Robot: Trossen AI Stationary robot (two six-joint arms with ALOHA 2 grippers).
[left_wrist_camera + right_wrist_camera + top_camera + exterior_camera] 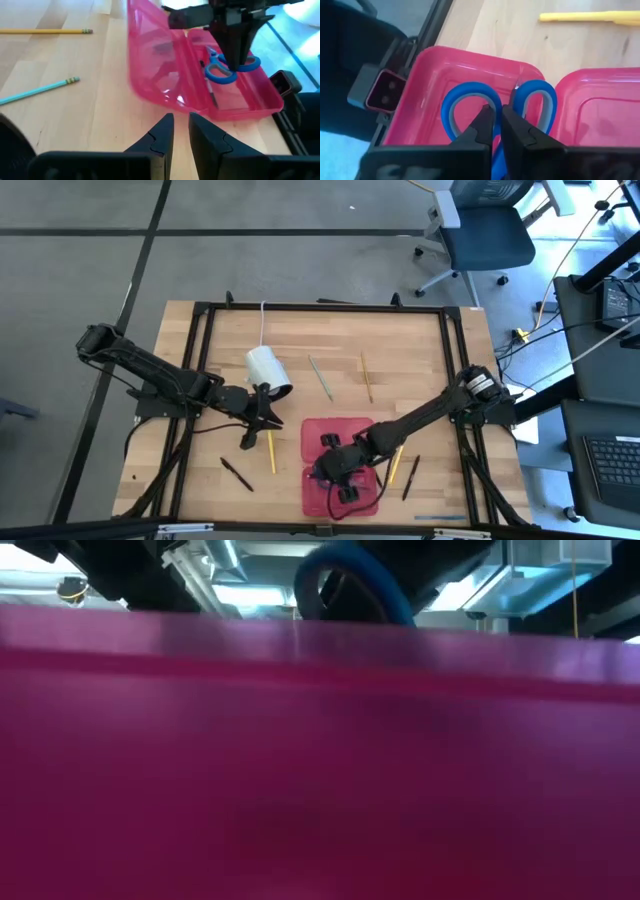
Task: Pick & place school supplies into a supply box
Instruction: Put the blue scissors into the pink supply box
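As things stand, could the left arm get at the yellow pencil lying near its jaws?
Probably yes. The left gripper hangs just beside the yellow pencil, with only bare table between them. The right gripper is busy over the red case, holding the blue scissors, off to the side.

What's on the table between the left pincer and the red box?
In the high view, a thin yellow pencil lies on the wood between the left pincer and the open red translucent plastic box. Otherwise that stretch is bare.

No readable text, labels, brands or numbers on anything in view
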